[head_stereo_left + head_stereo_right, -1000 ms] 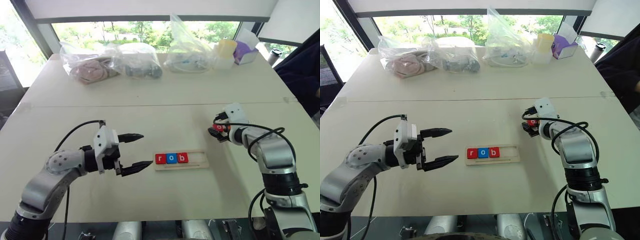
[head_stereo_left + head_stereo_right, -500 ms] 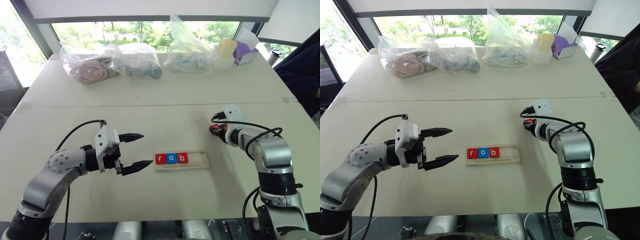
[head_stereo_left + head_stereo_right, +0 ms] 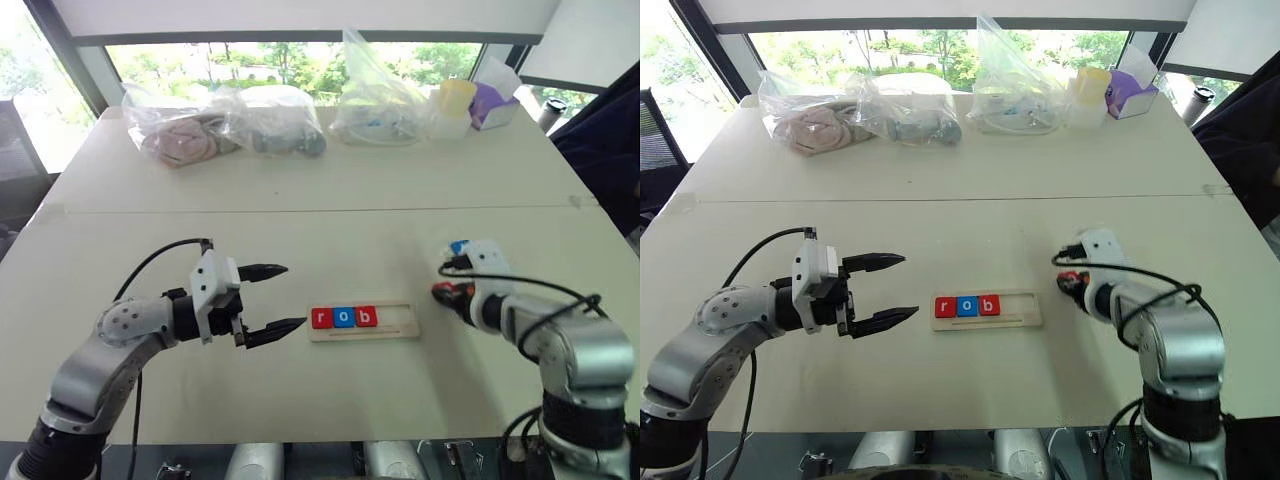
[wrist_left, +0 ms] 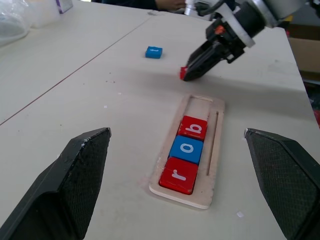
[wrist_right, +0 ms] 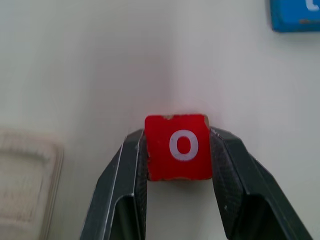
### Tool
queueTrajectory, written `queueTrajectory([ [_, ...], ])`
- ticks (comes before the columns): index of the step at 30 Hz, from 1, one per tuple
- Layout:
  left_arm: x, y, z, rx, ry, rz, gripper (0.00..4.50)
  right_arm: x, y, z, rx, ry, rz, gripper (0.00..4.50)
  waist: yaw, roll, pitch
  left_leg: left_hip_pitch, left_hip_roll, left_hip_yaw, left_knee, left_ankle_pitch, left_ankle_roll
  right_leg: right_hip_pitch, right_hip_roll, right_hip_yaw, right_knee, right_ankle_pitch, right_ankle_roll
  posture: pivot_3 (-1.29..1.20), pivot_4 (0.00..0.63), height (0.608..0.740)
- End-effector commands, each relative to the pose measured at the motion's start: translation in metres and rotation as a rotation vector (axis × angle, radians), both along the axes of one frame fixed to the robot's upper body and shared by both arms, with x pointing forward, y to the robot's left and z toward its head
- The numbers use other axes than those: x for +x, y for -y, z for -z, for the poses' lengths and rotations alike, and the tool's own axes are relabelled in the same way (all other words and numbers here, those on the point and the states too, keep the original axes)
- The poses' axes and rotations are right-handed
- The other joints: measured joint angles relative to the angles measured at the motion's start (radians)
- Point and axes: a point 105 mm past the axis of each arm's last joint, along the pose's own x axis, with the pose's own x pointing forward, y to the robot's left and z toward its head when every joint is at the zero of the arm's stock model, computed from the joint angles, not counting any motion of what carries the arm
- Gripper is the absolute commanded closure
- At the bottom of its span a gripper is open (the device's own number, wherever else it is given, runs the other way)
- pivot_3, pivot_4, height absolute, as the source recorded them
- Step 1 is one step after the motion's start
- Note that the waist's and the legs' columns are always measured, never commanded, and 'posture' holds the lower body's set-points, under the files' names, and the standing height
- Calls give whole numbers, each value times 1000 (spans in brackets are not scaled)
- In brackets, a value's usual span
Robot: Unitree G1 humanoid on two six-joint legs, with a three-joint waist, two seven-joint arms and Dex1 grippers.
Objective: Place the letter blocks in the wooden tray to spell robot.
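Observation:
The wooden tray [image 3: 400, 321] lies in the middle of the table, holding a red r [image 3: 320, 318], a blue o [image 3: 343, 317] and a red b [image 3: 366, 316] at its left end; its right part is bare. Just right of the tray, my right gripper [image 3: 443, 292] is shut on a red o letter block [image 5: 177, 147], low over the table. A blue letter block [image 3: 458, 246] lies flat on the table just beyond it. My left gripper [image 3: 295, 297] hangs open and empty left of the tray, pointing at it.
Clear plastic bags [image 3: 270, 120] with odds and ends, a yellow-lidded cup [image 3: 450, 105] and a purple box [image 3: 492, 100] line the table's far edge. A person's dark sleeve [image 3: 605, 140] shows at the far right. A seam [image 3: 300, 210] crosses the table.
My right gripper has shut on the red o block and drawn back toward the near side, leaving the blue block in plain sight behind it. The left arm has stayed put.

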Motion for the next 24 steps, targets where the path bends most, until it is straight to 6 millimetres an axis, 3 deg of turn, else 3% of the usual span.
queueTrajectory([
  [1, -1, 4, -4, -7, 29, 25, 0, -18, 6, -3, -8, 31, 46, 3353, -1, 0, 0, 0, 0, 0, 0, 0, 0, 0, 0, 0, 0, -1, -1, 0, 150, 740],
  [6, 3, 7, -3, -15, 33, 41, 0, -31, 4, 4, 23, 33, 94, 3353, -2, 0, 0, 1, 0, 1, 1, 0, 0, 1, 0, 0, 0, -1, -2, 0, 150, 740],
  [9, 4, 9, -3, -17, 36, 46, 0, -30, -1, 4, 40, 35, 83, 1876, -2, 0, 0, 1, 0, 1, 0, 0, 0, 0, 1, 0, 0, -1, -2, 0, 150, 740],
  [12, 5, 9, -4, -19, 38, 47, 0, -26, -3, -7, 15, 30, -38, 231, -3, 0, 0, 1, 0, 1, 1, 0, 0, 1, 0, 0, 0, -1, -2, 0, 150, 740],
  [13, 5, 9, -4, -19, 38, 47, 0, -26, -3, -10, 1, 26, -69, 44, -3, 0, 0, 1, 0, 1, 1, 0, 0, 1, 0, 1, 0, -1, -2, 0, 150, 740],
  [17, 6, 9, -4, -20, 38, 48, 0, -18, 4, -36, -158, 23, -402, 44, -2, 1, 1, 0, 0, 3, 1, 0, 0, 0, -1, 1, -2, -1, -2, 0, 150, 740],
  [21, 5, 10, -5, -21, 38, 51, 0, -3, 17, -47, -246, 76, -660, 44, -1, -1, 0, 1, 0, 3, 0, 0, 0, 2, 2, -1, -3, -2, -1, 0, 150, 740],
  [24, 1, 11, -7, -24, 29, 67, 0, -2, 24, -45, -234, 71, -875, 44, -2, 0, 1, 1, 0, 4, 0, 0, 0, 2, 2, 0, -3, -2, -1, 0, 150, 740],
])
